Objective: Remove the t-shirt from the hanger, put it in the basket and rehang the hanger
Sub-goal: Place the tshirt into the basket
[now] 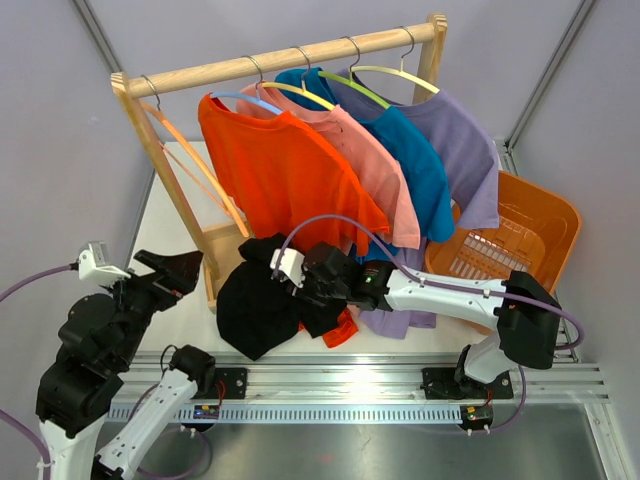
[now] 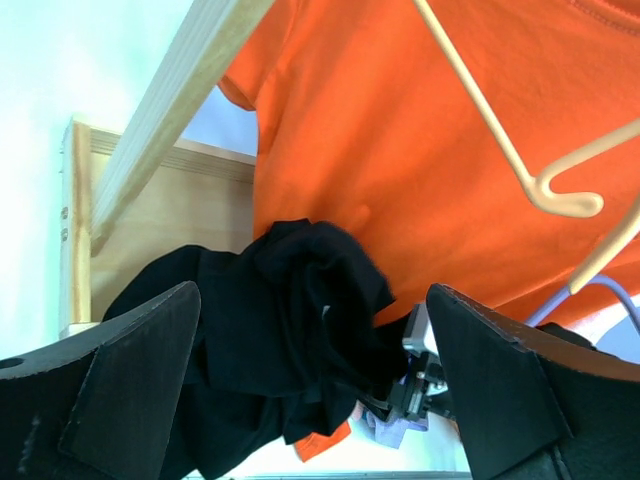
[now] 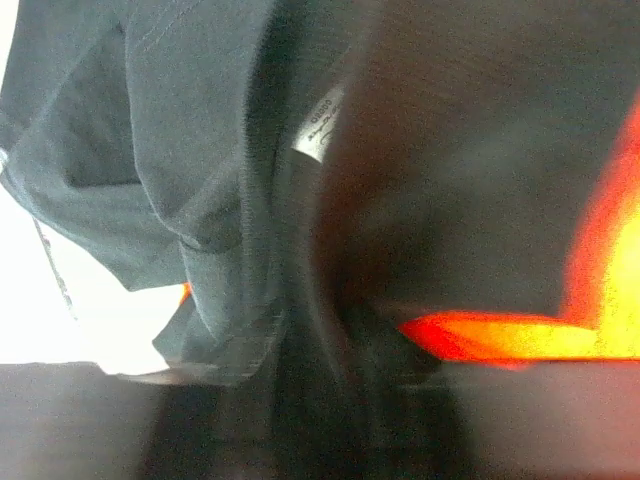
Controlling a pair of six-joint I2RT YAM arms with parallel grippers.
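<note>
Blocked ahead of the left gripper by the slanted leg and base board of the wooden rack. Screened beyond by the hanging orange t-shirt. Crowded at right by the right gripper. Passable over bare table left of the rack; obstructed in front by the black t-shirt heap.

Across a white table: wooden rack standing on the left and rear part, crumpled black t-shirt heaped near the front edge just beside the rack's foot, orange basket resting at the right side, well apart from the heap
</note>
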